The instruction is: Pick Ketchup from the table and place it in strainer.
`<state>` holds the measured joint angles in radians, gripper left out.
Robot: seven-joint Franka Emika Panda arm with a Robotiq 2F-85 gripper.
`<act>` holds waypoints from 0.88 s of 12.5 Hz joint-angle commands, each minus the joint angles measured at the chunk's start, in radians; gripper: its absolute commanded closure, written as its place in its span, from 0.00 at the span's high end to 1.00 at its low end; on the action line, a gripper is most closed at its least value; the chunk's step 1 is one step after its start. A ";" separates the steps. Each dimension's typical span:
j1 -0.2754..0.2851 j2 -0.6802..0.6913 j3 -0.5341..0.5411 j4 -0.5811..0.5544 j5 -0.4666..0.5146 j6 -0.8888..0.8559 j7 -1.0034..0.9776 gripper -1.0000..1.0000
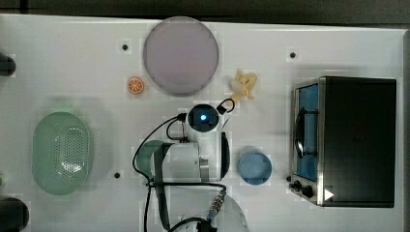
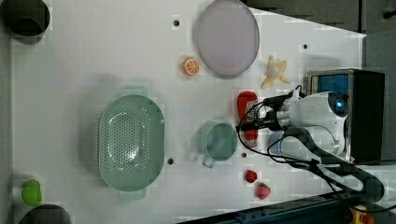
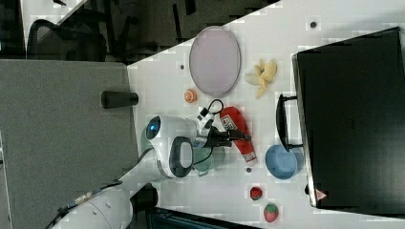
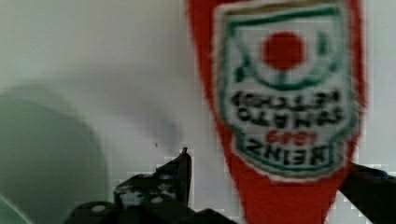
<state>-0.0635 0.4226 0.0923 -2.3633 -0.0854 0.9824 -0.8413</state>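
The Ketchup [image 2: 246,103] is a red bottle with a white label, lying flat on the white table between the green mug [image 2: 217,141] and the black oven. My gripper [image 2: 251,120] is down over its middle. In the wrist view the gripper [image 4: 271,163] stands open, one dark finger [image 4: 180,170] clear of the bottle [image 4: 285,93] on one side and the other finger [image 4: 369,186] close against the opposite side. In the right view the Ketchup [image 3: 237,125] lies under the gripper [image 3: 236,136]. The strainer [image 2: 107,140], pale mint green and perforated, sits at the left view's left, beyond the mug.
A grey plate [image 2: 227,37], an orange slice [image 2: 190,66] and a peeled banana [image 2: 274,71] lie beyond the bottle. A blue bowl [image 3: 281,162] and the black oven [image 3: 353,109] stand close by. Two strawberries [image 2: 251,176] [image 2: 263,190] lie near the table's edge.
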 commanded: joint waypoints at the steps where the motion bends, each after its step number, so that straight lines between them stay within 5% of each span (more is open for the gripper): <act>1: 0.003 -0.019 -0.004 0.021 -0.003 0.043 -0.034 0.85; 3: 0.003 -0.029 -0.006 0.020 -0.003 0.051 -0.034 0.63; 7: 0.003 -0.164 -0.003 0.019 -0.001 0.024 -0.025 0.63; 11: 0.007 -0.401 0.029 0.056 0.006 -0.261 -0.007 0.63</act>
<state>-0.0609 0.0839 0.0937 -2.3613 -0.0802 0.7388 -0.8438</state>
